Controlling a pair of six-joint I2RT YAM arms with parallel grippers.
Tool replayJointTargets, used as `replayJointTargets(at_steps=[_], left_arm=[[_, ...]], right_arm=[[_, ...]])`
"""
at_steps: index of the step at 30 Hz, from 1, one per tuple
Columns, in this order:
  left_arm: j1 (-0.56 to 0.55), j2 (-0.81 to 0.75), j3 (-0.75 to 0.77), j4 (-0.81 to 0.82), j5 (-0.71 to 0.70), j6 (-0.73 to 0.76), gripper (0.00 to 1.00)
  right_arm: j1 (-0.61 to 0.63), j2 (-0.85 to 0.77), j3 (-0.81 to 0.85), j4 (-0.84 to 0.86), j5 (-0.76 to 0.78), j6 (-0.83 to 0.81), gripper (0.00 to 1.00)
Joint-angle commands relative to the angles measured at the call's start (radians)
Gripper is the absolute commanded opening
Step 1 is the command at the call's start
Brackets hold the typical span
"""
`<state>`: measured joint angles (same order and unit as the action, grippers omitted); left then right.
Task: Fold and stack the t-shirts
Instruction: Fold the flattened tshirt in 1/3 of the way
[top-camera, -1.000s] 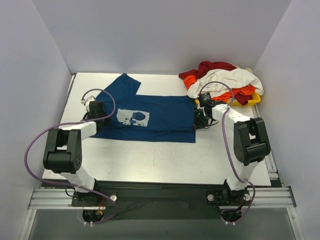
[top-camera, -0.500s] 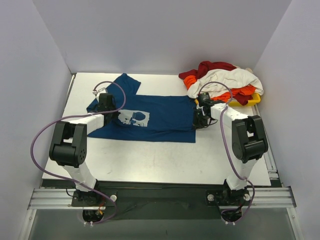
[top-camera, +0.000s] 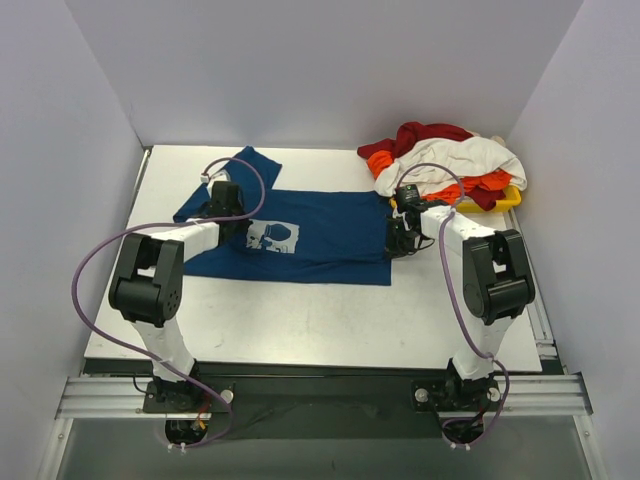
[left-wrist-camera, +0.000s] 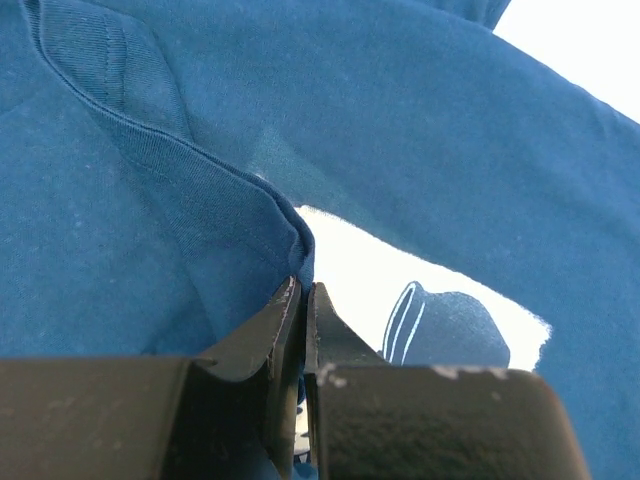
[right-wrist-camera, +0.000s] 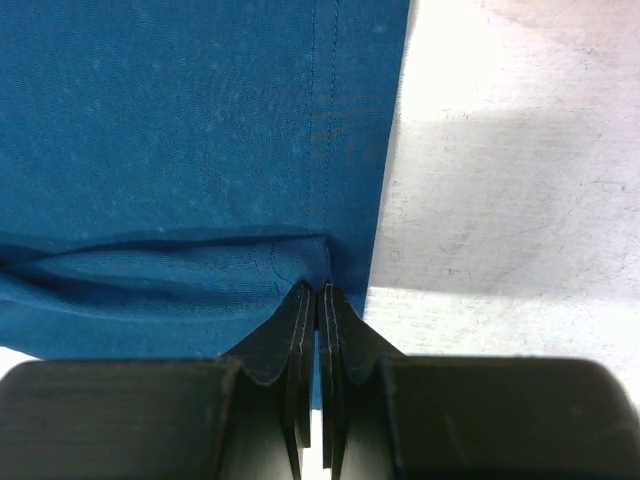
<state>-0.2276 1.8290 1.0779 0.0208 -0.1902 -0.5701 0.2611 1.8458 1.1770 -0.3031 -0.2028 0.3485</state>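
Across the middle of the tabletop (top-camera: 320, 320), the dark blue t-shirt (top-camera: 330, 240) is lying mostly flat, with its pale print (top-camera: 272, 237) facing up and one sleeve reaching toward the far left corner. We are pinching it at both ends. Our left gripper (left-wrist-camera: 303, 292) is clamped on a raised ridge of blue cloth just beside the print. Our right gripper (right-wrist-camera: 318, 290) is clenched on the hemmed edge at the shirt's right side, where the cloth is bunching into a small pleat next to the bare surface. We are judging this to be the first fold of the first shirt, with the left part gathered for carrying over the body and no crease laid down yet. Nothing folded is sitting anywhere on the table, so no stack is being built. Toward the far right corner, the dark red, white and orange t-shirts (top-camera: 445, 160) are lying unfolded in a loose heap on the yellow tray (top-camera: 512, 200). We are reckoning that nearly the whole job is lying ahead.
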Motion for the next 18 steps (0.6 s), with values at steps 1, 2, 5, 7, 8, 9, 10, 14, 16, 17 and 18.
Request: replayJointTargets(at_steps=[1,2,5,7,8,9,10,14,16,17,18], left_arm=[[-0.006,0.021,0.051,0.002,-0.005,-0.005,0.00],[-0.007,0.026,0.060,0.001,-0.002,-0.004,0.00],[-0.013,0.047,0.079,-0.005,0.003,0.001,0.00],[-0.019,0.055,0.085,-0.009,0.003,0.003,0.00],[-0.021,0.055,0.088,-0.007,0.005,0.003,0.00],[-0.022,0.055,0.091,-0.004,0.005,0.003,0.00],[-0.027,0.056,0.094,-0.002,0.005,0.004,0.00],[-0.032,0.065,0.106,-0.002,0.014,0.004,0.00],[-0.033,0.072,0.111,-0.002,0.017,0.004,0.00],[-0.035,0.073,0.112,-0.002,0.017,0.004,0.00],[-0.036,0.076,0.114,-0.002,0.017,0.004,0.00]], right_arm=[[-0.008,0.007,0.035,-0.039,0.003,-0.009,0.00],[-0.008,0.009,0.033,-0.041,0.003,-0.008,0.00],[-0.008,0.010,0.038,-0.041,0.003,-0.009,0.00],[-0.008,0.010,0.036,-0.042,0.003,-0.009,0.00],[-0.006,0.010,0.036,-0.042,0.005,-0.009,0.00],[-0.006,0.010,0.038,-0.042,0.005,-0.008,0.00],[-0.008,0.010,0.036,-0.044,0.005,-0.008,0.00],[-0.008,0.010,0.038,-0.045,0.005,-0.009,0.00],[-0.006,0.009,0.038,-0.045,0.006,-0.009,0.00],[-0.006,0.009,0.038,-0.045,0.008,-0.008,0.00],[-0.008,0.007,0.036,-0.045,0.006,-0.009,0.00]])
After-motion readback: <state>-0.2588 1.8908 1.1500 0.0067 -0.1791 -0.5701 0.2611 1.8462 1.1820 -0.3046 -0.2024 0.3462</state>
